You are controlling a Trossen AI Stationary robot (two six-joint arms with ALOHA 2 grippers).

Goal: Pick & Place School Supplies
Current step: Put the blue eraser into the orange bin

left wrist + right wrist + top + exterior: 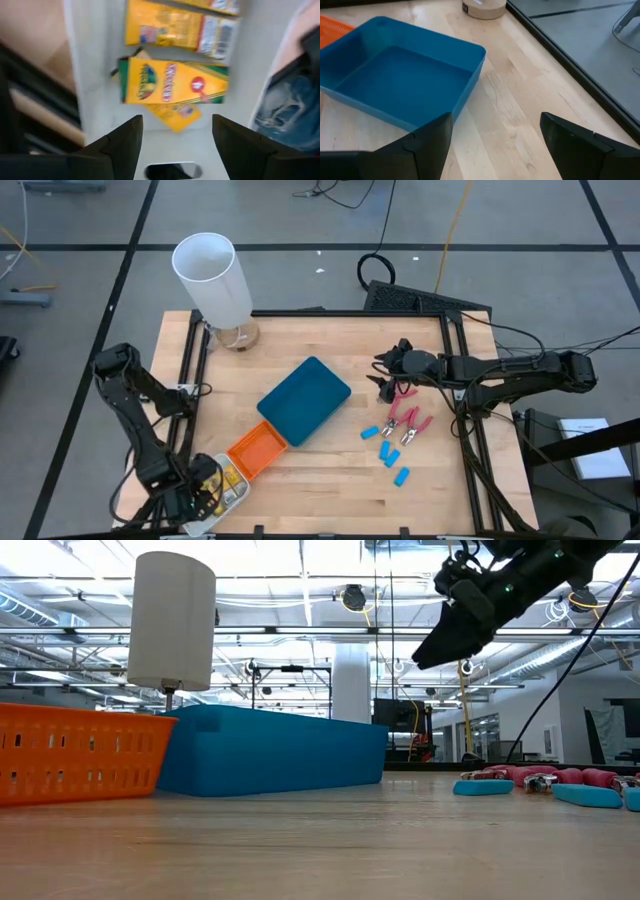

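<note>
Several yellow crayon boxes lie in a white tray at the table's near left corner. My left gripper hangs open just above them, touching nothing. Two pink-handled metal tools lie on the table's right side, with a few light-blue oblong pieces just near of them; both also show in the low view. My right gripper is open in the air on the far side of the pink tools, facing the teal tray.
A teal tray sits mid-table, and an orange tray lies between it and the white one. A tall white cylinder stands on a round base at the far left. Black rails border the table's sides.
</note>
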